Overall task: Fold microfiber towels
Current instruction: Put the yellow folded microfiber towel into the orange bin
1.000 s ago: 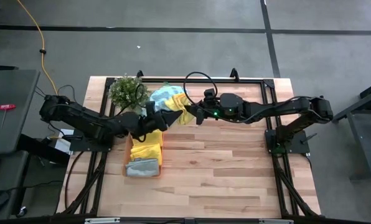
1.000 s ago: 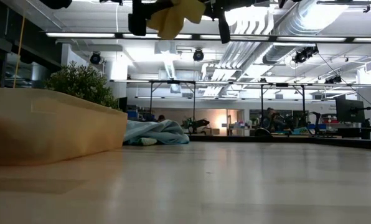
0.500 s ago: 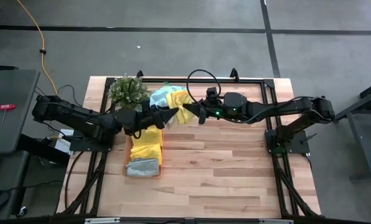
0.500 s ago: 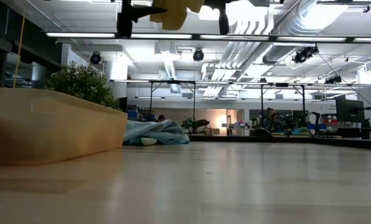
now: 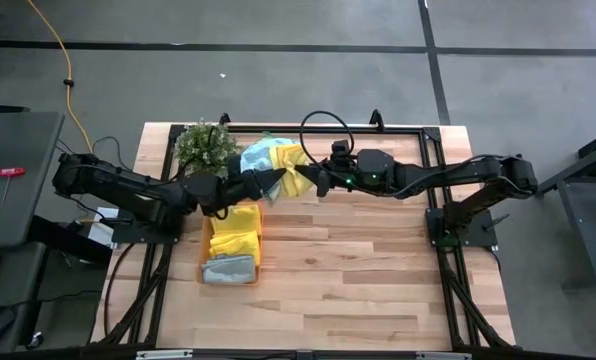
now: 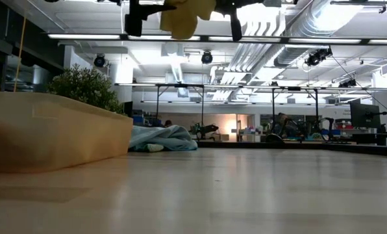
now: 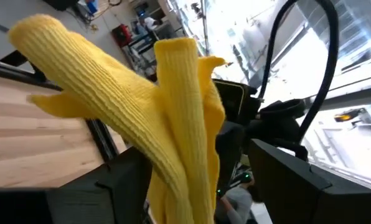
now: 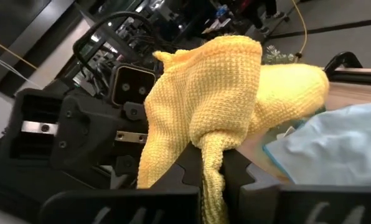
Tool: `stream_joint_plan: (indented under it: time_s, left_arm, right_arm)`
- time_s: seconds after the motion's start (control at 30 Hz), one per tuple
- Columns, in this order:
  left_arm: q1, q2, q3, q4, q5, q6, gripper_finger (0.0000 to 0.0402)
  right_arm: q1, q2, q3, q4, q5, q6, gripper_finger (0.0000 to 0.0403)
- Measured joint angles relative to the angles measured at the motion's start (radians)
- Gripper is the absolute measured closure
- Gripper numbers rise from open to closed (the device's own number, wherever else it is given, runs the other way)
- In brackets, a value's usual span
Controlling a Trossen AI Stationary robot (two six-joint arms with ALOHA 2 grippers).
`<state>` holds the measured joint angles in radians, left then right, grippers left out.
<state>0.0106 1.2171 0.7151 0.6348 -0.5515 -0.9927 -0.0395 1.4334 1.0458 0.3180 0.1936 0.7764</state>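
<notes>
Right gripper [image 5: 315,181] pinched fully shut on a corner of a yellow towel [image 5: 294,172], holding it up in the air over the far middle of the table [image 5: 378,280]. Left gripper [image 5: 270,181] just beside it, tip to tip, fingers spread wide with the hanging cloth between them; not clamped on anything that I can see. My read: the right holds the towel clear so the left can take a second edge and the pair can stretch it flat for folding.

Below and behind the held cloth, a light blue towel [image 5: 261,152] lies crumpled at the far edge, near the plant [image 5: 204,146]. The orange tray [image 5: 207,252] sits near the left arm with a folded yellow towel [image 5: 236,230] and a grey towel [image 5: 229,270] in it.

Overhead view gives the layout, but not the height of the lift. The table-level view does: the yellow towel [image 6: 180,16] dangles well above the table, nothing touching. The left wrist view shows the cloth [image 7: 148,118] bunched into ropey folds between its dark fingers; the right wrist view shows the knit gathered right at the pinch [image 8: 210,106], blue towel [image 8: 335,143] beyond.
</notes>
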Motion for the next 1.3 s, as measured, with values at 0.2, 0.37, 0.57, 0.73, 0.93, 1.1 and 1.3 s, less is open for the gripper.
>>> stream_joint_plan:
  time_s: [0.2,0.37,0.57,0.73,0.93,1.1,1.3]
  left_arm:
    - [0.019,0.019,0.000,-0.060,0.025,-0.045,0.0149]
    - [0.024,0.031,-0.001,-0.029,0.024,-0.069,0.0149]
    - [0.024,0.029,0.028,0.009,0.045,-0.019,0.0149]
    - [0.026,0.044,0.075,-0.098,0.050,-0.002,0.0149]
    - [0.030,0.065,0.101,-0.179,0.066,-0.036,0.0149]
    - [0.033,0.062,0.103,-0.128,0.048,0.001,0.0149]
    - [0.052,0.064,0.102,-0.142,0.067,-0.026,0.0162]
  right_arm:
    - [0.000,0.000,0.000,0.020,-0.004,0.009,0.0403]
    - [0.000,0.000,0.000,-0.006,-0.004,0.009,0.0403]
    - [0.000,0.000,0.000,-0.021,0.006,0.012,0.0403]
    - [0.000,0.000,0.000,-0.014,0.004,0.012,0.0403]
    - [0.000,0.000,0.000,-0.007,-0.003,0.012,0.0403]
    - [0.000,0.000,0.000,-0.012,-0.003,0.011,0.0403]
    - [0.000,0.000,0.000,-0.010,-0.007,0.010,0.0403]
